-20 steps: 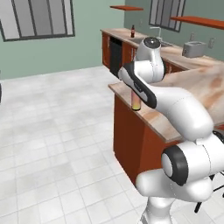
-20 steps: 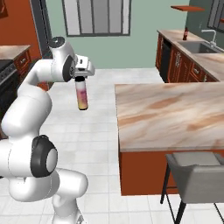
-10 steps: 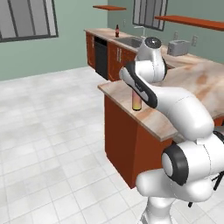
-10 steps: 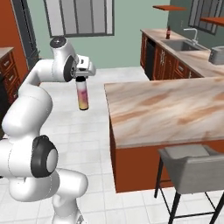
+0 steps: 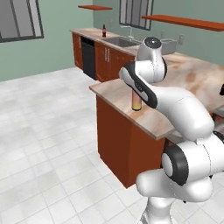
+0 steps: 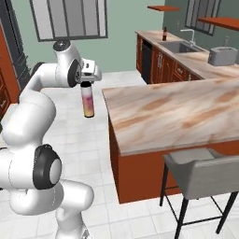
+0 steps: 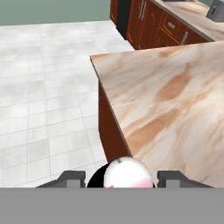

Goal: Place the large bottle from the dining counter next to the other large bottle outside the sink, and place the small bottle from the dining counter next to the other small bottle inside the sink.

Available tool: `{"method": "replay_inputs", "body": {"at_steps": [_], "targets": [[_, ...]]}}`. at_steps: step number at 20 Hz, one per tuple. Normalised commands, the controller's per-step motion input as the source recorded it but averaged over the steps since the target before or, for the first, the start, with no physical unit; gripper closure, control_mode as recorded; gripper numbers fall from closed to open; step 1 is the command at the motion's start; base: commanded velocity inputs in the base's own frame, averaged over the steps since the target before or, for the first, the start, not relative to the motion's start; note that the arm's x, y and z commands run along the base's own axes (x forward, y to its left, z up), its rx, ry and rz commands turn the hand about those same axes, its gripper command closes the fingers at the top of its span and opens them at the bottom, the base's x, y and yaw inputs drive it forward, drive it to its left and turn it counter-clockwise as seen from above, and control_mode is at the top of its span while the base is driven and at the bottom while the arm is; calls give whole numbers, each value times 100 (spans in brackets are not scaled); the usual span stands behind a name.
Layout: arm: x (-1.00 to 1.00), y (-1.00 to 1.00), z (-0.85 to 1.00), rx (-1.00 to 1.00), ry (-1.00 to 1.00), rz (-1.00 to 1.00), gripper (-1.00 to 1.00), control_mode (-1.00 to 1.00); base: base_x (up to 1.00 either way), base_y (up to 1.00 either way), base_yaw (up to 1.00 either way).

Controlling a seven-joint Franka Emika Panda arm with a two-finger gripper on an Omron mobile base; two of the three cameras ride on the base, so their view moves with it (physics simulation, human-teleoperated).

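Beside the dining counter [image 6: 177,116], out over the white floor tiles, the large bottle [image 6: 87,101] is held upright by its top in the gripper [image 6: 87,83], whose fingers are closed around it. From the right base view the whole bottle is seen hanging clear of the counter's edge. From the left base view only its yellow-orange bottom [image 5: 136,104] is seen, because the arm is in front of it. In the hand view the bottle's pale cap [image 7: 127,175] is seen from above, between the two dark finger tips. The arm is bent, with the hand pointing down. Far back, the other large bottle [image 6: 164,34] is seen standing on the worktop just beside the sink [image 6: 176,46]. A grey toaster [image 6: 223,56] is seen further along. A grey stool [image 6: 205,173] is tucked at the counter.
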Motion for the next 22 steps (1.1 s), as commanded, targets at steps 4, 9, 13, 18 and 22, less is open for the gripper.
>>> {"method": "replay_inputs", "body": {"at_steps": [4,9,13,18,22], "targets": [[0,0,0,0,0,0,100,100,6,91,-6],[0,0,0,0,0,0,100,100,23,100,0],[0,0,0,0,0,0,100,100,68,81,-6],[0,0,0,0,0,0,100,100,90,58,-9],[0,0,0,0,0,0,100,100,89,59,-9]]}}
